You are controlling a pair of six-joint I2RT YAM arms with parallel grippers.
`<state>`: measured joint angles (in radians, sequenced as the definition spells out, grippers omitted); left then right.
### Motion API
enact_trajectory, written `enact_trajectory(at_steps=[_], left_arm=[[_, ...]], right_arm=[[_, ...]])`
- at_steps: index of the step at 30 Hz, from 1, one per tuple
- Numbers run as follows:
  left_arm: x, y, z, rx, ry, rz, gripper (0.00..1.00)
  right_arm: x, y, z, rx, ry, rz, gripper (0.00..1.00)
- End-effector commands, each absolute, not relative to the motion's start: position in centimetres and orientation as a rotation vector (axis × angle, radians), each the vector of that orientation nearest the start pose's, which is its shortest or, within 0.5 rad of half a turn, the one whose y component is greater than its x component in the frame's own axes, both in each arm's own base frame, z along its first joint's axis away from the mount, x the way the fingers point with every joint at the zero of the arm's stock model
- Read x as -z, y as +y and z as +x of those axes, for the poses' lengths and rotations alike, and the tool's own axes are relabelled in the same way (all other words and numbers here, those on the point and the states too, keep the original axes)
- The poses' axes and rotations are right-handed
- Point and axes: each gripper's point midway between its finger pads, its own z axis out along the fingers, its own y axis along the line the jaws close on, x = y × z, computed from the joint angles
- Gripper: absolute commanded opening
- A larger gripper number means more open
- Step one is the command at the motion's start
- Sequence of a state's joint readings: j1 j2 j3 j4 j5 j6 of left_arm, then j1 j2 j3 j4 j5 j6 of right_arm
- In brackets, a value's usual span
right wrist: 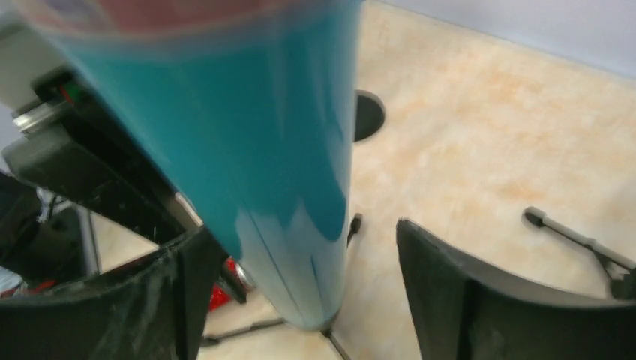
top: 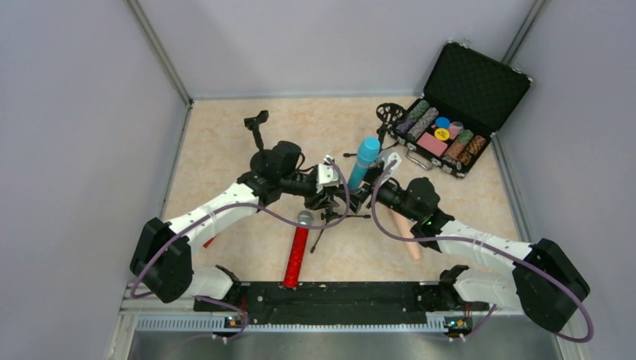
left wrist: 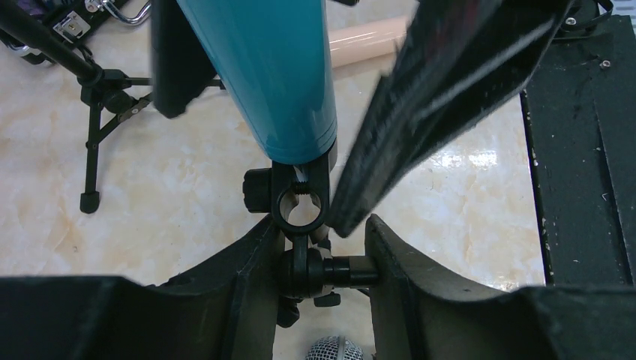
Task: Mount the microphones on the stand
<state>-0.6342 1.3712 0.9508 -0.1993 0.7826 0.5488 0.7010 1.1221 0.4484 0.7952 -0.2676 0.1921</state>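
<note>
Looks like release of the first of three: red microphone (top: 298,255) flat at left, stand (left wrist: 341,271) pinched narrowly at its joint in the left gripper (left wrist: 319,229), teal microphone (left wrist: 262,67) standing in the clip (left wrist: 300,210) inside the wide-spread right gripper (right wrist: 300,229), peach microphone (top: 406,238) flat at right. Next: back that gripper off without tilting it. Cannot tell how firmly the clip bites; teal head cropped at both wrists.
</note>
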Motion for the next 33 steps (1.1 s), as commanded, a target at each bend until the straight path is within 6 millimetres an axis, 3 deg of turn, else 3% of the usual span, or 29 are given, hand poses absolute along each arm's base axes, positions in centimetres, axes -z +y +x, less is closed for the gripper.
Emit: enact_trajectory(at_steps=[1, 5, 13, 33], left_arm=[[-17.4, -31.1, 23.2, 0.891, 1.456, 1.543, 0.00], [-17.4, -31.3, 23.1, 0.912, 1.455, 1.544, 0.00], [-17.2, -31.2, 23.2, 0.904, 1.461, 1.545, 0.00], [-16.4, -31.2, 23.5, 0.877, 1.489, 1.550, 0.00]], right_arm=[[-22.0, 29.2, 24.0, -0.971, 1.526, -0.653, 0.91], [-23.0, 28.9, 23.3, -0.999, 1.514, -0.634, 0.98], [-23.2, 27.7, 22.4, -0.993, 1.533, -0.607, 0.99], [-18.7, 24.2, 20.2, -1.131, 1.719, -0.513, 0.98]])
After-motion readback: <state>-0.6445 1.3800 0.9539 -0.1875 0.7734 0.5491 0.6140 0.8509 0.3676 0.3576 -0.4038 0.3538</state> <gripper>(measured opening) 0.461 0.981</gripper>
